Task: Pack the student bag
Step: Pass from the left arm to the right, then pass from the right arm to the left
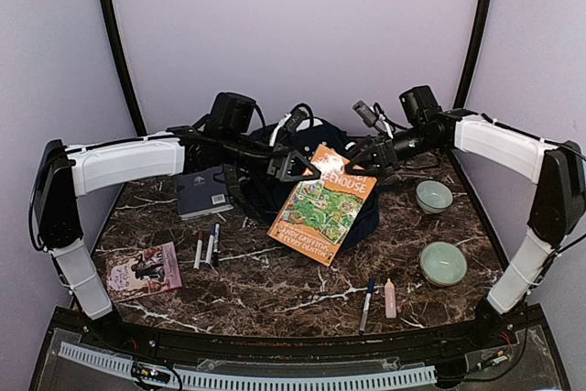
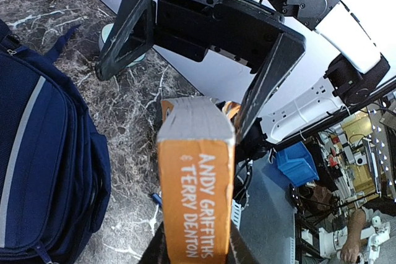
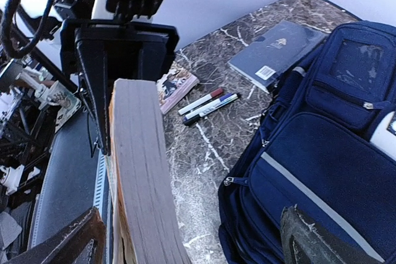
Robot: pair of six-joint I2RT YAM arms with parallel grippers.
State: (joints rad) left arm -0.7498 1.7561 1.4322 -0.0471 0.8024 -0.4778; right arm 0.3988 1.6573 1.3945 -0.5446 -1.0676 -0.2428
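The navy student bag (image 1: 366, 215) lies at the back middle of the table, mostly hidden under the arms; it shows in the left wrist view (image 2: 43, 153) and the right wrist view (image 3: 322, 171). An orange paperback book (image 1: 322, 205) hangs tilted above it. My left gripper (image 1: 298, 169) is shut on the book's spine end (image 2: 197, 183), one finger on each cover. My right gripper (image 1: 366, 160) is wide open at the book's other end; the page edge (image 3: 141, 177) lies between its fingers, close to one finger (image 3: 62, 245).
A dark blue hardcover book (image 1: 203, 191), several markers (image 1: 208, 246) and a pink-covered book (image 1: 144, 269) lie on the left. Two green bowls (image 1: 433, 196) (image 1: 443, 263) stand on the right. A pen (image 1: 367, 302) and a pink stick (image 1: 390, 298) lie at the front.
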